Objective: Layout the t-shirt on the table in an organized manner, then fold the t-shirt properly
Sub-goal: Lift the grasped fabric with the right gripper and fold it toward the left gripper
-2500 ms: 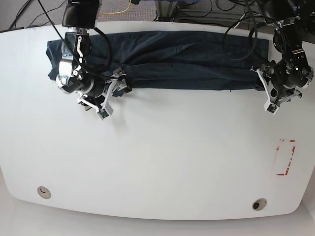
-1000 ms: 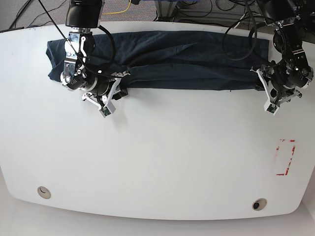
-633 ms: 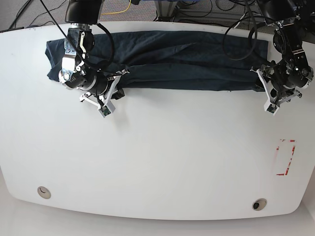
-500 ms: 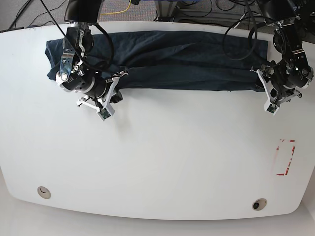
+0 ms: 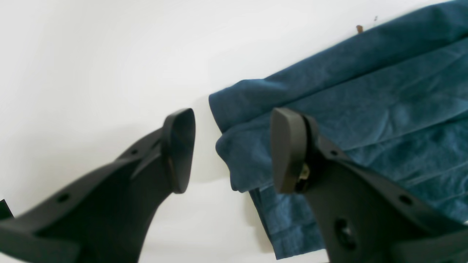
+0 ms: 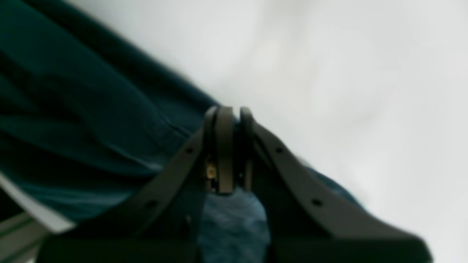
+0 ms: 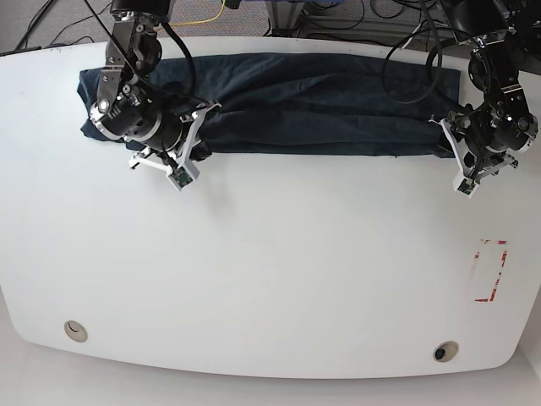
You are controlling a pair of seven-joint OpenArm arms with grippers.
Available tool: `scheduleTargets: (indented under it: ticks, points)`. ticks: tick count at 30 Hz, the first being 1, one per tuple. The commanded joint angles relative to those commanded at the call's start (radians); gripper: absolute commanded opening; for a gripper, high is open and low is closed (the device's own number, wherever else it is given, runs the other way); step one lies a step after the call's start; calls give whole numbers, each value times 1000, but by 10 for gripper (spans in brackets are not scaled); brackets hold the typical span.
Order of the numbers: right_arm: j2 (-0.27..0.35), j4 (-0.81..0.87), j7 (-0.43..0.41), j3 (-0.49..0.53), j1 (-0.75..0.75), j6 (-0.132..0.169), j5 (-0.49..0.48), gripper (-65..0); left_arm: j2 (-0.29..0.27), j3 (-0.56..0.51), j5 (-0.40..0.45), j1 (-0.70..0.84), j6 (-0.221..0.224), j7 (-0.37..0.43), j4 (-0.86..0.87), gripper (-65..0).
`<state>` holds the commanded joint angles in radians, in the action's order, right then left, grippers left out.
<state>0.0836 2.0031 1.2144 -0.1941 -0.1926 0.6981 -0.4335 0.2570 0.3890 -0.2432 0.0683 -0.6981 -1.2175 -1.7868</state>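
Two arms flank your shirt (image 7: 321, 106), which lies as a long dark band along the table's (image 7: 279, 271) far edge, its long axis running from one gripper to the other.

Your right gripper (image 6: 230, 149) has its jaws pressed together on a fold of the shirt's near edge; in its wrist view the cloth spreads away to the left of the fingers and bunches below them.

Your left gripper (image 5: 230, 149) is spread, holding nothing. The shirt's folded corner sits just between its fingertips (image 5: 179, 146), with the rest of the fabric trailing off to the right behind the far pad.

Judging from this, the left arm is nearer a fresh grip: closing where it stands should catch that corner. Then you would hold both ends of the band and could draw it towards the table's middle.
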Motion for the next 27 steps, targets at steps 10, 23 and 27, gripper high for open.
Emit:
scheduleTargets:
  ticks: [10, 23, 27]
  points:
    - [-32, 9, 0, -60, -141, 0, -190, -650, 0, 0, 0, -20, 0, 2, 100, -338]
    - [-35, 9, 0, -104, -216, -111, -311, -382, 0, -2, 0, -26, 0, 2, 118, -338]
    - [-35, 9, 0, -104, -229, -111, -313, -327, 0, -2, -2, -26, 0, 2, 118, -338]
